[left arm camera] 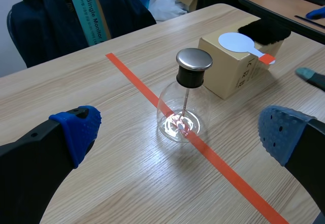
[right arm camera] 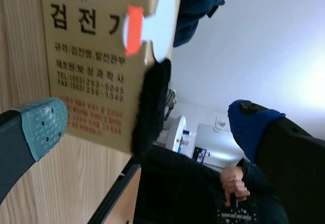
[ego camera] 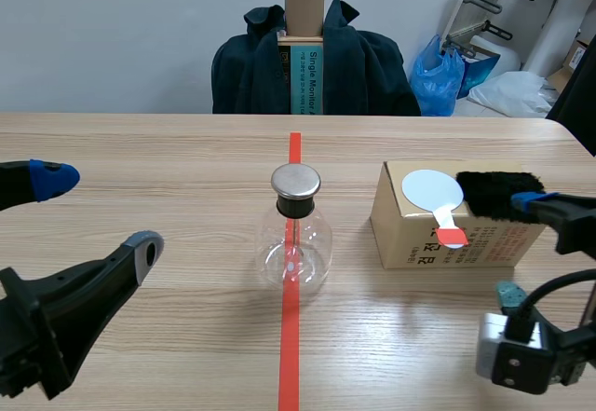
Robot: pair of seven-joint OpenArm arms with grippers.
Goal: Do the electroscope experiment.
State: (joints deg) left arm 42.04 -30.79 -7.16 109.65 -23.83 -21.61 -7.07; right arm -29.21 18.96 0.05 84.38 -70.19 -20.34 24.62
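Observation:
The electroscope, a clear glass flask [ego camera: 295,243] with a metal cap [ego camera: 296,182], stands on the red tape line at the table's middle. To its right is a cardboard box [ego camera: 419,234]. A white disc paddle [ego camera: 434,190] with a red handle lies on top of it, beside a black fur cloth [ego camera: 494,194]. My left gripper [ego camera: 98,213] hangs open left of the flask, which is ahead of its fingers [left arm camera: 76,127] in the left wrist view. My right gripper [ego camera: 521,248] is open and turned on its side at the box's right end. The fur [right arm camera: 150,107] shows between its fingers [right arm camera: 43,125], untouched.
A chair draped with a dark jacket [ego camera: 363,66] holds an upright box [ego camera: 304,57] across the table. A blue bag [ego camera: 447,71] lies behind at the right. The red tape line [ego camera: 291,346] runs down the table's middle. A person's hand [right arm camera: 233,181] shows far off.

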